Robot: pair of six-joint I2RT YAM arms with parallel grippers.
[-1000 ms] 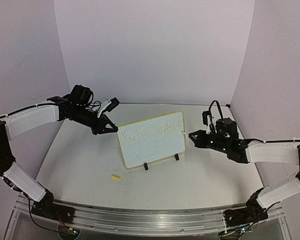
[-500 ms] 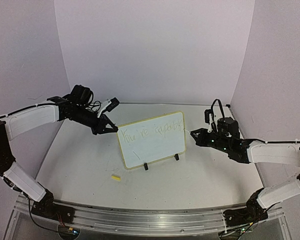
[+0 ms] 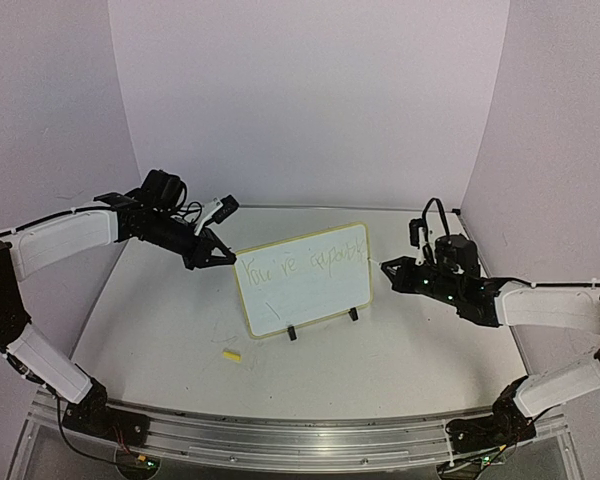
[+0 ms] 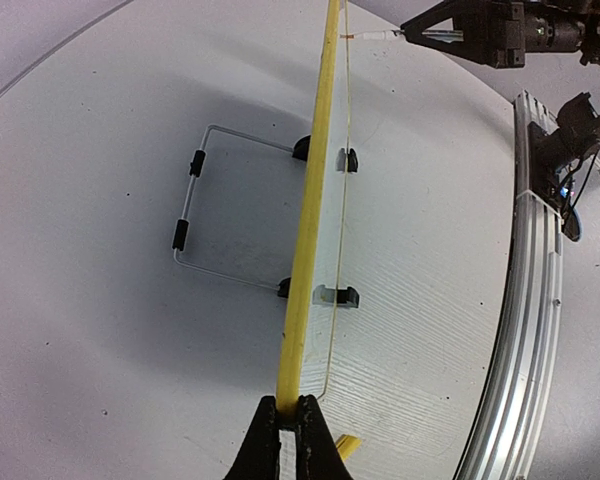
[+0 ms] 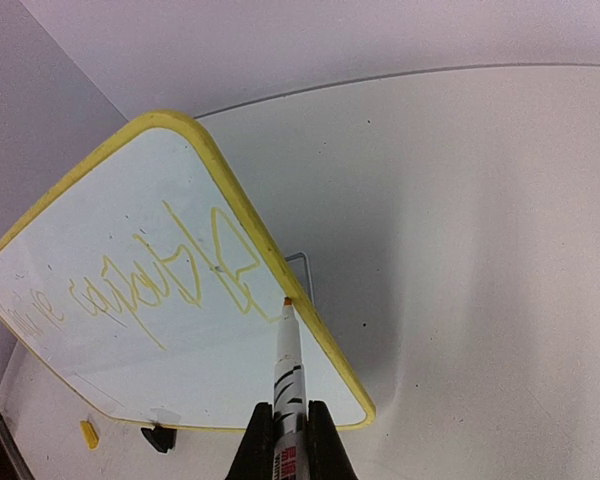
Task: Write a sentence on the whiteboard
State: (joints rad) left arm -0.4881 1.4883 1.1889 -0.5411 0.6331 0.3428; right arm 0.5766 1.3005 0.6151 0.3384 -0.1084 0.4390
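A whiteboard stands mid-table, nearer the far edge. The left hand is clamped on its yellow rim, steadying it. The right hand grips a marker, tip at the board's right rim. The sentence looks partly done: one faint line, with only a short stroke beneath. A yellow piece lies toward the near edge of the white table, which is enclosed by pale lilac walls.

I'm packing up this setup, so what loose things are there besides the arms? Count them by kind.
Whiteboard: 1
Marker: 1
Small yellow piece on the table: 1
Total: 3
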